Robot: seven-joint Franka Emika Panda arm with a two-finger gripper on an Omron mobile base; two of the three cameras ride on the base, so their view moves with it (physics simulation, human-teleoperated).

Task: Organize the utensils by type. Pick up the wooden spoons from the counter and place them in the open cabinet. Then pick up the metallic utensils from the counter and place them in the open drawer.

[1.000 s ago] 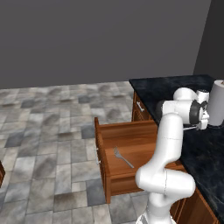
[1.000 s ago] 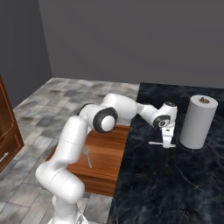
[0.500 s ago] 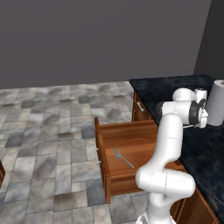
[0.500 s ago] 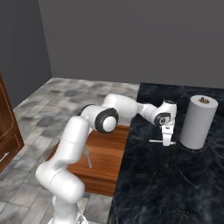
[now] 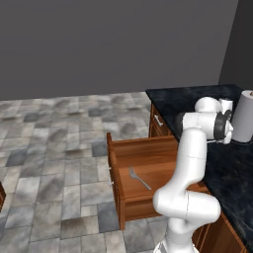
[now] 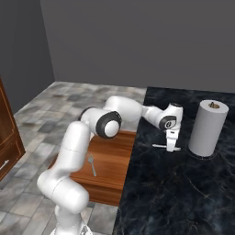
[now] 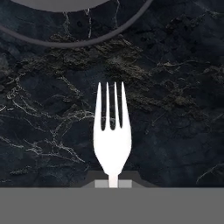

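1. The gripper [image 6: 172, 148] stood over the black marble bench [image 6: 183, 193], its fingers pinching the second fork [image 7: 112, 131] by the neck, tines forward.
2. Judged step: metal utensils; one fork [image 5: 139, 178] already lay in the open drawer [image 5: 148, 170]. No wooden spoons were visible on the bench.
3. Next move likely calls for a lift, a swing leftward over the drawer, then release.
4. A paper towel roll [image 6: 208, 128] stood just beside the gripper. Grey stone-tiled floor [image 5: 54, 143], plain grey walls.
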